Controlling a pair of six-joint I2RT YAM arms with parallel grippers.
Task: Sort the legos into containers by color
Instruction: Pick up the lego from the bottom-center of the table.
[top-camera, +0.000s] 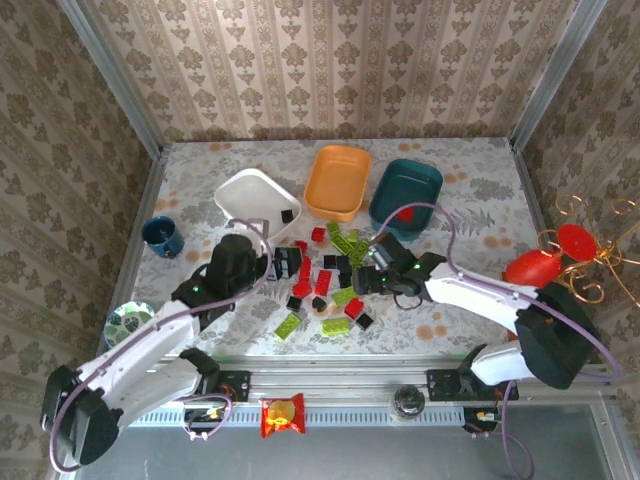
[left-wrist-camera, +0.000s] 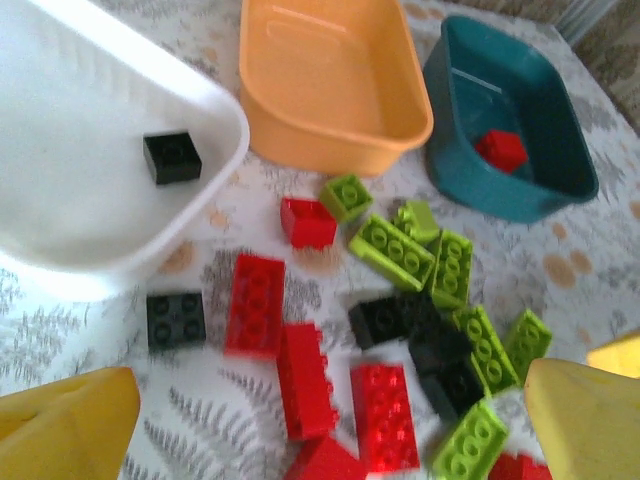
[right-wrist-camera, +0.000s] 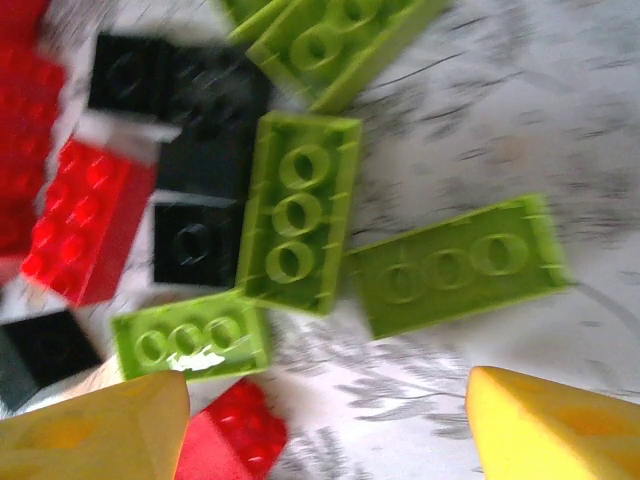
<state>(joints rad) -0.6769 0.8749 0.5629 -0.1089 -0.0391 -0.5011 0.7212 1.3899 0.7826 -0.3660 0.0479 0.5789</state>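
Left wrist: left pincer (left-wrist-camera: 330, 405) wide open, black brick (left-wrist-camera: 172, 157) in white tray (left-wrist-camera: 60, 240), red brick (left-wrist-camera: 500, 150) in teal tray (left-wrist-camera: 520, 195). Right wrist: right pincer (right-wrist-camera: 325, 400) open above lime bricks (right-wrist-camera: 295, 215).

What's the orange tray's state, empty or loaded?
Empty. The orange tray shows a bare floor from the left wrist; the white tray holds one black brick, the teal tray one red brick.

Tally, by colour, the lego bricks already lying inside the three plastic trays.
Black square plastic brick, in the white rounded plastic tray: 1
Red square plastic brick, in the teal rounded plastic tray: 1
Lime green plastic bricks, all outside the trays: 0
The orange rounded plastic tray holds none.
Total: 2
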